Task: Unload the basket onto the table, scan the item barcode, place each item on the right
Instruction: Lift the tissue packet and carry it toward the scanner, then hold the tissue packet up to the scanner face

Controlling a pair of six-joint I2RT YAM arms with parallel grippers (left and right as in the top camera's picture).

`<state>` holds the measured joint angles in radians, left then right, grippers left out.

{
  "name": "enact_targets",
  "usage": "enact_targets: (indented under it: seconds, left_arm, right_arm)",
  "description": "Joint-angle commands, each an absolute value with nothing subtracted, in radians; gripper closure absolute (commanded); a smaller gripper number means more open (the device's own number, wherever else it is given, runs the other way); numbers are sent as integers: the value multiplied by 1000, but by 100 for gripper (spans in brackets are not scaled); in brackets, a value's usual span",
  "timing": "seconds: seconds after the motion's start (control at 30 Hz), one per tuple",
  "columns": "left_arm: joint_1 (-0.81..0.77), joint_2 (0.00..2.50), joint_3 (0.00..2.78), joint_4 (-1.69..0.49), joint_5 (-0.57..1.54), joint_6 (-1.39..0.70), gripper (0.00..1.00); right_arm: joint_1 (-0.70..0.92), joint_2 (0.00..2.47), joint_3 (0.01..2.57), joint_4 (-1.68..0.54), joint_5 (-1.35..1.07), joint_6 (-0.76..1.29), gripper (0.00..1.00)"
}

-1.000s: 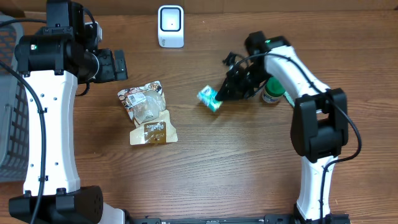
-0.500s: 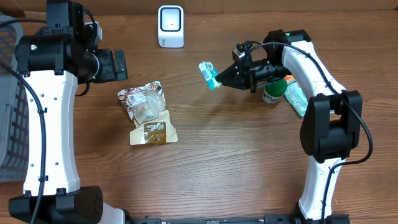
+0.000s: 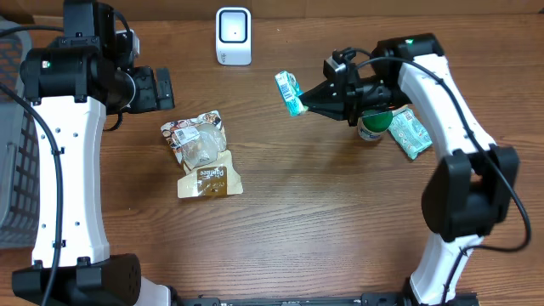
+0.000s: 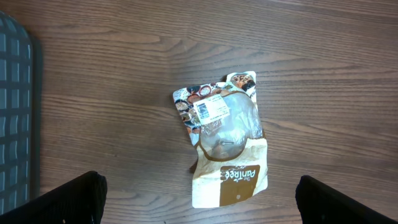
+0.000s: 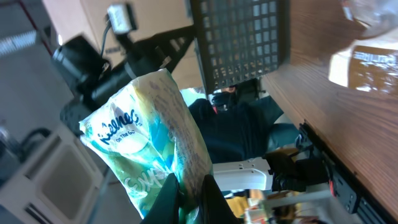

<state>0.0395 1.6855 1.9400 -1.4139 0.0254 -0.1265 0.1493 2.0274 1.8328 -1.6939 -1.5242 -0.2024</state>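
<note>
The tissue packet is pinched at one end by the right gripper, its jaws pressed tight together on the wrapper. The packet is held in the air, tilted, over the wooden table, somewhere between the white scanner and the green-lidded jar. From the right wrist camera the packet is seen filling the middle of the view, lettering toward the lens, with the dark fingertips closed on its lower edge. The jar is partly hidden behind the right arm, and a second teal packet is seen just beside it.

Over on the other side, the left gripper is spread wide and nothing is held in it. In its own camera a snack pouch is seen lying flat on the wood, white label up, framed between the two open fingers. A grey basket is caught at the left edge.
</note>
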Motion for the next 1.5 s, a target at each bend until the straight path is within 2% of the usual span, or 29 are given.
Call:
enact_targets:
  seconds: [0.0,0.67,0.8,1.17,1.3,1.47]
  left_arm:
    - [39,1689,1953,-1413,22,-108,0]
    - [39,1689,1953,-1413,22,-108,0]
    - [39,1689,1953,-1413,22,-108,1]
    - [39,1689,1953,-1413,22,-108,0]
    - [39,1689,1953,-1413,22,-108,0]
    - [39,1689,1953,-1413,22,-108,0]
  right_arm:
    - [144,1947,1861,-1692,-1556,-271,96]
    - [146,1922,1860,-1567,-1346,-264,96]
    - [164,1923,1860,-1501,-1264,-213,96]
    - [319,1923,1866,-1264,-509,234,96]
    - [353,1945,1962,-1316,-311,266,96]
    - [355,2041,2264,-1450,-159,266,96]
